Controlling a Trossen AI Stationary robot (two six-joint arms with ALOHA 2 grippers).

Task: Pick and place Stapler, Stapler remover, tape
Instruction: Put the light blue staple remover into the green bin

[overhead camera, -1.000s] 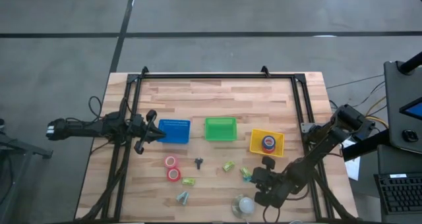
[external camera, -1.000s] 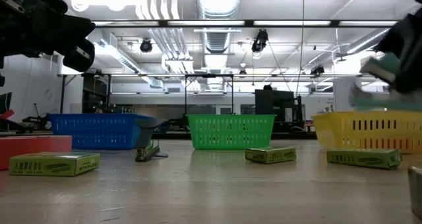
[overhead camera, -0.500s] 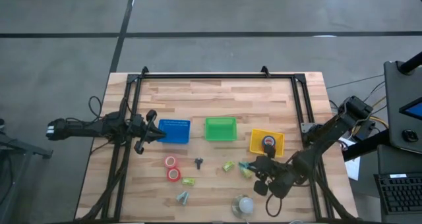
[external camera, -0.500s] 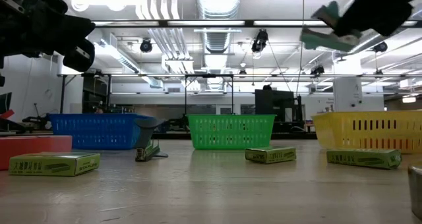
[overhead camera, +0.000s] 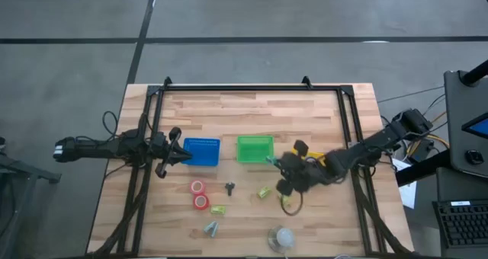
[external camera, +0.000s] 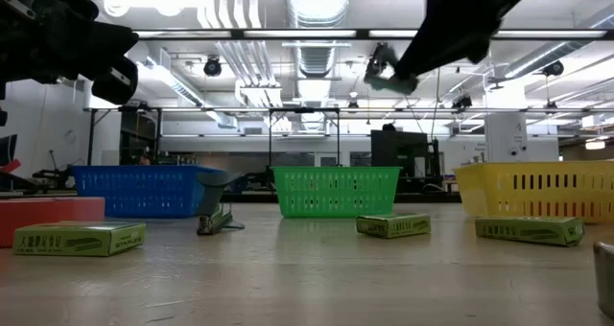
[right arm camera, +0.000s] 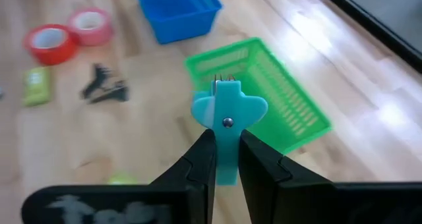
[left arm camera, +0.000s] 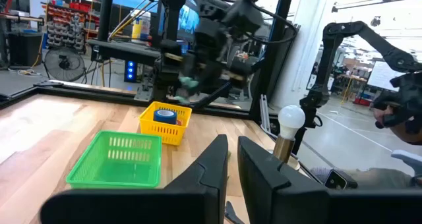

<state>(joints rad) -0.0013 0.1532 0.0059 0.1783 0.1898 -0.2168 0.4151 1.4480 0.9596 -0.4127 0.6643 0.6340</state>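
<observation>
My right gripper (right arm camera: 227, 143) is shut on a light-blue staple remover (right arm camera: 228, 112) and hangs above the table just in front of the green basket (overhead camera: 255, 148); the low view shows it high up (external camera: 389, 77). A small black stapler (overhead camera: 229, 187) lies on the wood. Two red tape rolls (overhead camera: 199, 194) lie flat to its left. A dark blue tape roll (left arm camera: 165, 115) sits in the yellow basket (left arm camera: 173, 128). My left gripper (overhead camera: 187, 154) is shut and holds nothing, level by the blue basket (overhead camera: 202, 151). My right gripper pinches the staple remover's narrow tail end (right arm camera: 227, 166) between its two fingers. The fingers slant down from the table's right side. The remover sticks out past the fingertips, its winged head with the rivet (right arm camera: 227, 122) foremost, lifted clear of the table.
Green staple boxes (overhead camera: 264, 192) (overhead camera: 218, 210) lie on the wood near the stapler. A white bulb-like object (overhead camera: 284, 236) stands near the front edge. A black frame (overhead camera: 252, 87) runs around the table. My right arm (overhead camera: 358, 152) covers most of the yellow basket from above.
My right gripper has risen from near the table's front right, and swung toward the left and far side up to the green basket. It carries the staple remover clear of the table. My left arm has kept still.
</observation>
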